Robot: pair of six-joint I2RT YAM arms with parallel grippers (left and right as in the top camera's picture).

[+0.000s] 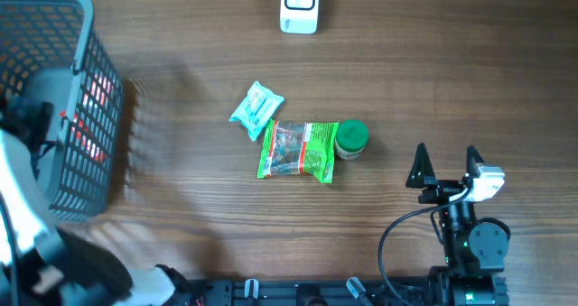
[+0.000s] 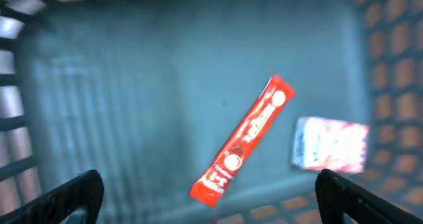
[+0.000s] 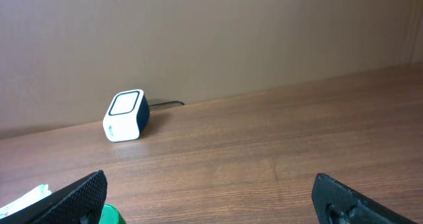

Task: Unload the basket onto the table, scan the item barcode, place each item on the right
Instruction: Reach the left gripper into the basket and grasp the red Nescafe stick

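hidden: left gripper point(image 2: 208, 186) shows only its two dark fingertips at the bottom corners of the left wrist view; overhead its arm is a blur over the basket point(image 1: 86, 35)
cut off: right wrist view clips the teal packet point(image 3: 26, 199) and the green-lid jar point(image 3: 109, 215) at the bottom edge; basket runs off the overhead's left side
hard to make out: left wrist view is motion-blurred, can't tell if the red stick packet point(image 2: 244, 139) lies flat on the basket floor
writing: red stick packet has white print and round white marks, unreadable; white-pink packet point(image 2: 330, 145) print smeared; green snack bag point(image 1: 299, 149) print too small
left gripper state: fingers spread wide, pinching nothing
right gripper point(image 1: 445, 166) state: fingers spread wide, nothing between, well above the table point(image 1: 181, 207), right of the jar
task item: red stick packet inside the basket, diagonal, white-pink packet just beside it
scanner point(image 1: 299, 6): small white box, dark face, rounded corners, far table edge; thin dark cable point(image 3: 165, 104) behind it
table items: teal packet, crinkled; green snack bag, glossy with clear window, touching the jar; jar has round green lid
basket material: grey-blue plastic mesh walls, solid floor
table material: brown wood grain
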